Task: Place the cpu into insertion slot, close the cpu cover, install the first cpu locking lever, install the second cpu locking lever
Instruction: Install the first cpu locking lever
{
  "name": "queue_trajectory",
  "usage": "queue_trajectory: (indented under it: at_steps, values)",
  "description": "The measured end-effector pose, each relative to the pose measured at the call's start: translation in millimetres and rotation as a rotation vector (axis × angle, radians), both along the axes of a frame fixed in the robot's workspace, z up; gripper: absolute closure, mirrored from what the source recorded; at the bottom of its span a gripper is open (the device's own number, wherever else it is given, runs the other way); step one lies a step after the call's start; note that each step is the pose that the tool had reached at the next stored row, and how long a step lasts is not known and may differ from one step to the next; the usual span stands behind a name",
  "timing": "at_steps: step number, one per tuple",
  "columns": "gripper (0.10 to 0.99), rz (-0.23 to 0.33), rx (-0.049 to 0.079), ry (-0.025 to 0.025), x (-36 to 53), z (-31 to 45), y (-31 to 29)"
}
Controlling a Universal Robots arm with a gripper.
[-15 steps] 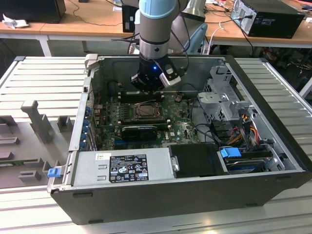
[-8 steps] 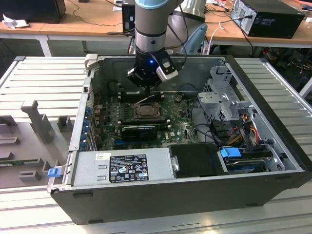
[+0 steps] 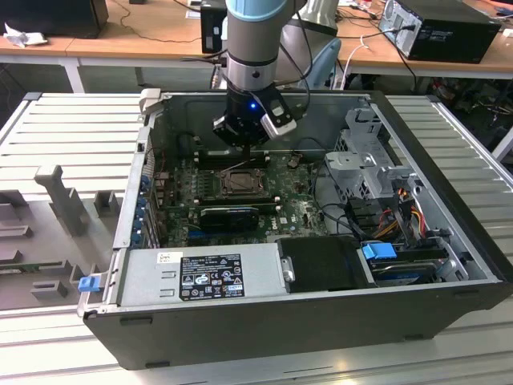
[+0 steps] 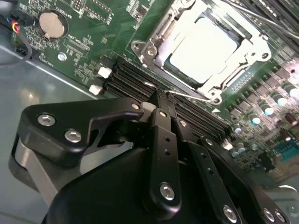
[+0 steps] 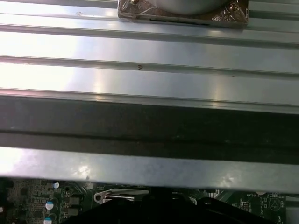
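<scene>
The cpu (image 4: 203, 49) lies in the insertion slot (image 3: 239, 181), its silver top bright in the second wrist view. The cpu cover (image 4: 156, 39), a metal frame with a square window, is down flat around the chip. A thin wire locking lever (image 4: 191, 96) runs along the socket's edge nearest the gripper. My gripper (image 4: 160, 98) is shut, its fingertips pressed together right at the hooked end of that lever; whether they touch it I cannot tell. In the exterior view the gripper (image 3: 240, 144) hangs just behind the socket, inside the open computer case.
Black memory slots (image 4: 133, 81) lie between the gripper and the socket. A coin battery (image 4: 51, 24) sits on the green board. The power supply (image 3: 200, 277), drive cage (image 3: 377, 164) and cables line the case. The first wrist view shows ribbed metal (image 5: 149, 51).
</scene>
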State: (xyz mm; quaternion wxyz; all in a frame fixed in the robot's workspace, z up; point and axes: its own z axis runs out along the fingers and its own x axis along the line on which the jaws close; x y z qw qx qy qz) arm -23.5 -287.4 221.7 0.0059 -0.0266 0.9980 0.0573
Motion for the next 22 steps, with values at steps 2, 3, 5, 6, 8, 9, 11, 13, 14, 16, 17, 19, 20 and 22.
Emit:
queue_trajectory:
  at_steps: [2, 3, 5, 6, 8, 9, 11, 13, 14, 16, 17, 19, 20, 22]
  values:
    - [0.98, 0.0, 0.0, -0.0001, 0.7, -4.0, 0.0]
    - [0.98, 0.0, 0.0, 0.0, 0.9, -5.8, 0.0]
    - [0.98, 0.0, 0.0, -0.0001, 2.1, -9.6, 0.0]
    - [0.98, 0.0, 0.0, -0.0001, 2.9, -10.6, 0.0]
    - [0.98, 0.0, 0.0, -0.0001, 3.6, -12.5, 0.0]
    - [0.98, 0.0, 0.0, -0.0001, 3.6, -12.9, 0.0]
    - [0.98, 0.0, -0.002, 0.0002, 3.7, -13.1, -0.1]
    - [0.98, 0.0, -0.002, 0.0, 3.7, -13.3, 0.0]
    - [0.98, 0.0, -0.003, 0.0, 3.8, -13.4, 0.0]
    - [0.98, 0.0, -0.004, -0.0002, 3.9, -13.8, 0.1]
    - [0.98, 0.0, -0.007, -0.0001, 3.9, -14.0, 0.0]
    - [0.98, 0.0, -0.011, -0.0001, 4.1, -14.5, 0.0]
    - [0.98, 0.0, -0.013, -0.0001, 4.2, -14.8, 0.0]
    - [0.98, 0.0, -0.017, -0.0001, 4.3, -15.4, 0.0]
